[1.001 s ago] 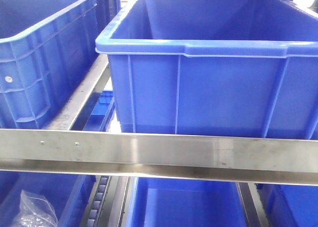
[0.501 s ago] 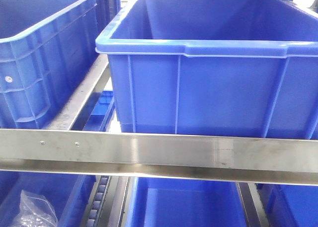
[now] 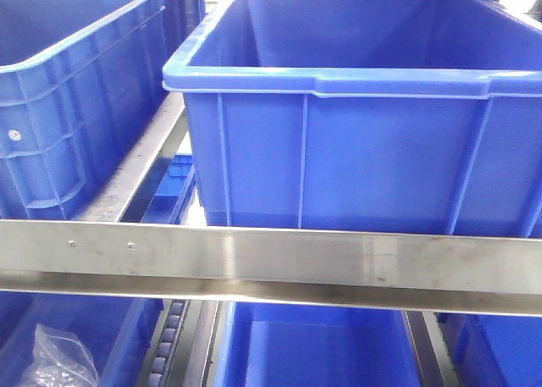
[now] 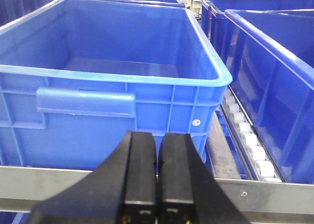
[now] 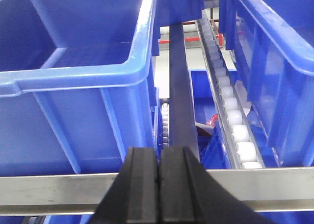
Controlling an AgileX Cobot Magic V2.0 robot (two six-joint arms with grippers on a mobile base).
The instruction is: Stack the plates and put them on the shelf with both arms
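We see the left gripper point(image 4: 157, 150) with its 2 fingers pressed together, holding nothing, above the steel front rail point(image 4: 265, 197) of the shelf and facing an empty blue crate point(image 4: 113, 87). The right gripper point(image 5: 160, 167) is likewise closed on nothing, over the same rail point(image 5: 59, 189), beside a roller track point(image 5: 230, 116). No plates appear in any view.

Steel shelf rack point(image 3: 271, 264) spans frame bottom; big blue bin point(image 3: 356, 107) sits centre-right on it, second blue bin point(image 3: 76, 91) upper left, roller track point(image 5: 233, 116) low in frame, left of centre.
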